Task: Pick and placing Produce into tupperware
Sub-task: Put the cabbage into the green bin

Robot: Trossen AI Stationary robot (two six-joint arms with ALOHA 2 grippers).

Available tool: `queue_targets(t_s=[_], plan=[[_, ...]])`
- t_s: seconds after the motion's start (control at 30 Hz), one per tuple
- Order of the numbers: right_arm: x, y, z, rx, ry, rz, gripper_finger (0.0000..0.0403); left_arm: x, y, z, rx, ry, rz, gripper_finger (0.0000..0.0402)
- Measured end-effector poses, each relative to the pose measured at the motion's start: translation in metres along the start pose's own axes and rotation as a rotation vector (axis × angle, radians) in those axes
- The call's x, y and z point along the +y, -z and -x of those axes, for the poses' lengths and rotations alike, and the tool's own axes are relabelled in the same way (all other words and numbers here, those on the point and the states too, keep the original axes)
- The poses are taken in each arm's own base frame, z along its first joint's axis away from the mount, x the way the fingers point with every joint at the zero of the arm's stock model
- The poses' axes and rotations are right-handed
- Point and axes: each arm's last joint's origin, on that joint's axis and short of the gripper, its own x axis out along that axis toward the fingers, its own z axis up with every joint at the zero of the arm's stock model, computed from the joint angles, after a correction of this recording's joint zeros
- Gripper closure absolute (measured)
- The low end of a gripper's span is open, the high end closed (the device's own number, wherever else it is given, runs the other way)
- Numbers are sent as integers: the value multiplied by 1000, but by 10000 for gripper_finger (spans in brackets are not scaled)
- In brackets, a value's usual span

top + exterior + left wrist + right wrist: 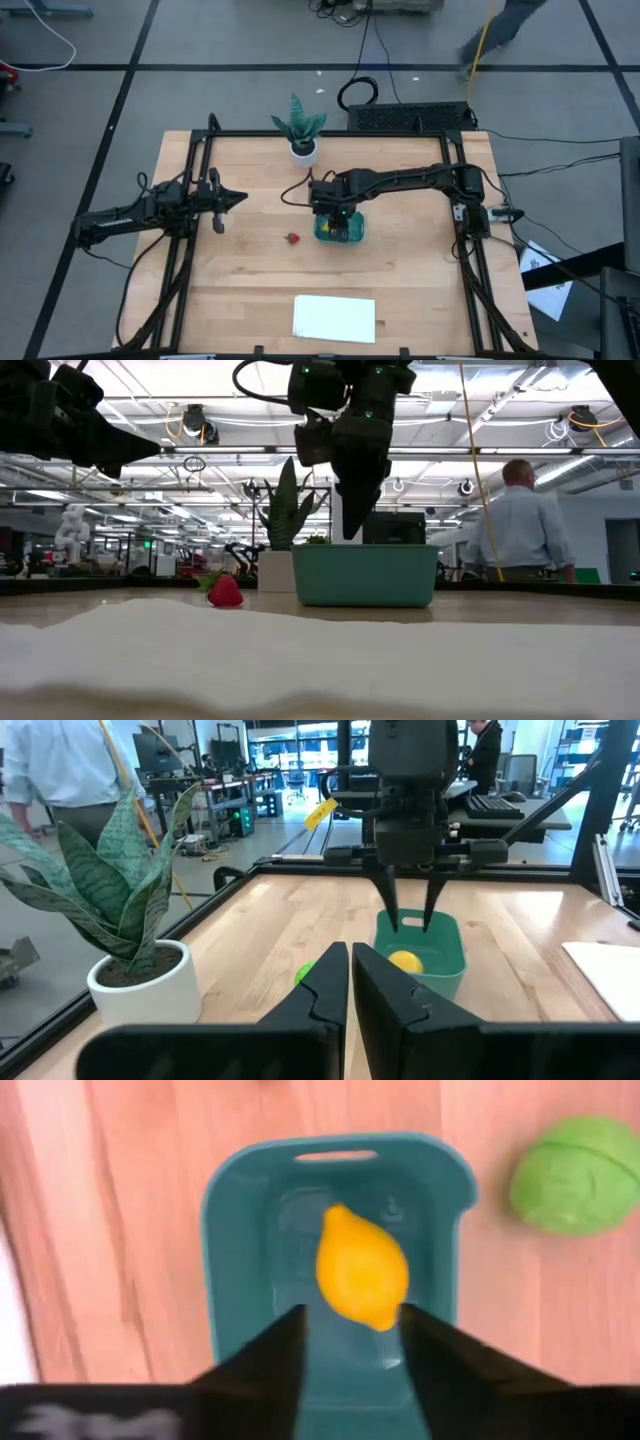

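Inside tupperware (235, 1230), both wrist views show lemon (362, 1278), right claw (350, 1342) released above.

The floor (90, 40) around the desk (250, 280) is grey, laid in large squares marked off by dark lines, with loose cables (355, 25) trailing across it beyond the far edge. The desk has a pale wooden top inside a black frame. Overhead, an open ceiling shows white trusses (200, 455), pipes and bright strip lights (600, 465). Behind the desk the room is a wide workshop: benches with monitors and a keyboard (500, 805), shelving, a whitish machine (72, 525) at the far side, and green-lit signs. A person in a light blue shirt (520, 525) stands with back turned near a yellow hanging cable (478, 470).
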Motion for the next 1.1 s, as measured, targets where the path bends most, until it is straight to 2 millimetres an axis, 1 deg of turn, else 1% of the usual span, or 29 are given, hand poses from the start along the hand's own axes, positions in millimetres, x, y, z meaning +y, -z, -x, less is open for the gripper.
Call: queue_targets(t_s=[0.1,0.13,0.17,0.3,0.4,0.5,0.57,0.67,0.77,0.83,0.93,1.03,1.1], plan=[[0,-2,0,-21,-2,48,365,0,0,0,0,0,0,380],[1,-2,0,-24,-2,64,383,0,0,0,0,0,0,380],[1,-2,0,-25,-2,75,391,0,0,0,0,0,0,380],[1,-3,6,-11,2,101,395,0,0,0,-4,-1,-3,380],[4,-5,22,-76,29,136,401,0,-1,0,-7,-1,-6,380],[8,-5,51,-198,36,163,402,0,-1,0,-11,-1,-8,380],[8,-1,74,-267,65,171,402,0,-2,0,-16,-1,-8,380],[3,9,113,-373,93,177,402,0,-2,0,-23,-2,-9,380],[-4,21,156,-532,106,138,403,0,-2,0,-26,-2,-9,380],[-7,32,183,-627,119,133,403,0,-3,0,-26,-2,-10,380],[-5,52,217,-736,130,144,403,0,-3,0,-26,-2,-10,380],[0,74,244,-808,178,153,403,0,-3,0,-26,-2,-10,380],[6,88,256,-854,196,161,403,0,-3,0,-26,-2,-11,380]])
